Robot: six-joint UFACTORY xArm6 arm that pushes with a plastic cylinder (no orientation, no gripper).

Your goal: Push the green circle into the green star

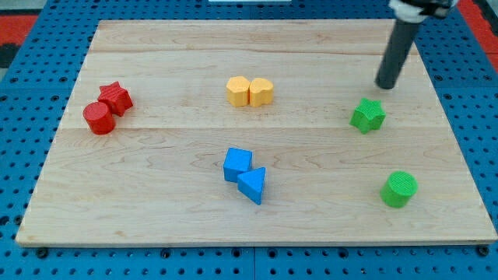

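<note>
My tip (pixel 386 85) sits on the wooden board (pixel 171 54) near the view's top right, just above the green star (pixel 368 115) and apart from it. I have no pincer here — only the straight dark rod, so nothing opens or clamps. The green circle (pixel 399 189) lies toward the view's bottom right, below the star and well apart from it. At the view's left a red star (pixel 116 97) touches a red circle (pixel 99 118). Two yellow blocks (pixel 250 92) sit side by side at top centre — shapes unclear. A blue cube (pixel 237 164) touches a blue triangle (pixel 253 186) near the middle.
</note>
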